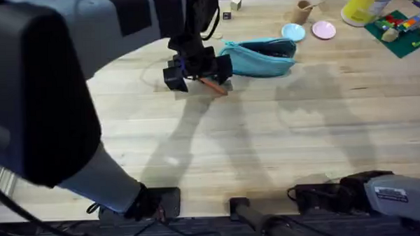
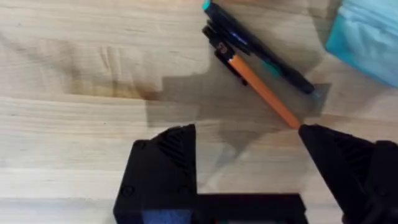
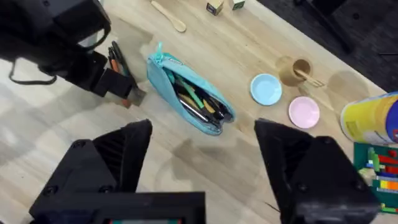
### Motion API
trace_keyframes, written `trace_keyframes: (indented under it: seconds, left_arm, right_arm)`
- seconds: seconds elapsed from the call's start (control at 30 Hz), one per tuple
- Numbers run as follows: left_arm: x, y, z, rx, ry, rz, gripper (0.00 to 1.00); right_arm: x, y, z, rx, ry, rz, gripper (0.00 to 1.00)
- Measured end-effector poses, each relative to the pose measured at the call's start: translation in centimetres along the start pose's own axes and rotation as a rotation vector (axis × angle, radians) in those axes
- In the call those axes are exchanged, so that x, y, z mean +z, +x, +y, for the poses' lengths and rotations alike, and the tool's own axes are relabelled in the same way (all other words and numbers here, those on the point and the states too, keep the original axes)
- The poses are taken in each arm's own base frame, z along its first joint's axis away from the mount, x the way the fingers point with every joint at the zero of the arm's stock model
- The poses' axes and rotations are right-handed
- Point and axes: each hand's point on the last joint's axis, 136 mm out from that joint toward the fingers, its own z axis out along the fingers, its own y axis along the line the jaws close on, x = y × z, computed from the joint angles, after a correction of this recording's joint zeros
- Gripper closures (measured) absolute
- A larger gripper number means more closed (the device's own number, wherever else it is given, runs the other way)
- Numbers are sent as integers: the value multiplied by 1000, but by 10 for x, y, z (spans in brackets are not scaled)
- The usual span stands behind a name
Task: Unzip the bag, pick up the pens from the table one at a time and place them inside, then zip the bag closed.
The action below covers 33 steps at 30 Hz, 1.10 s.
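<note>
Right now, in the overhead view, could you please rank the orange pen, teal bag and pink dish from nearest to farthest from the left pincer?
1. Orange pen, right beside the left pincer.
2. Teal bag, just beyond it to the right.
3. Pink dish, far right, toward the table's back edge.

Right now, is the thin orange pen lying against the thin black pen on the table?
Touching. In the left wrist view the thin orange pen and the thin black pen press together at their upper ends, then fan apart.

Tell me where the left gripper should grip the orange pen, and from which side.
Grip the orange pen mid-barrel, coming straight down with the left gripper open across it. It lies flat on the table close beside the black pen, so probably only its free side offers finger room.
</note>
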Motion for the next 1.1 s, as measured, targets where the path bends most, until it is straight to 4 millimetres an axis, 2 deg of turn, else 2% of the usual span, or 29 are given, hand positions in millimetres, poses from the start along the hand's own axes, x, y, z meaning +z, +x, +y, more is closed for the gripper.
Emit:
trace_keyframes:
  seconds: [0.13, 0.63, 0.87, 1.1]
  left_arm:
    - [6, 0, 2, 9, -14, 7, 6]
    - [6, -10, 6, 42, -45, -40, 6]
    - [17, -3, 10, -34, -73, -2, 5]
    - [20, -5, 4, -80, -72, -12, 5]
  right_arm:
    - [0, 0, 0, 0, 0, 0, 4]
    - [0, 0, 0, 0, 0, 1, 4]
    - [0, 0, 0, 0, 0, 1, 4]
    - [0, 0, 0, 0, 0, 1, 5]
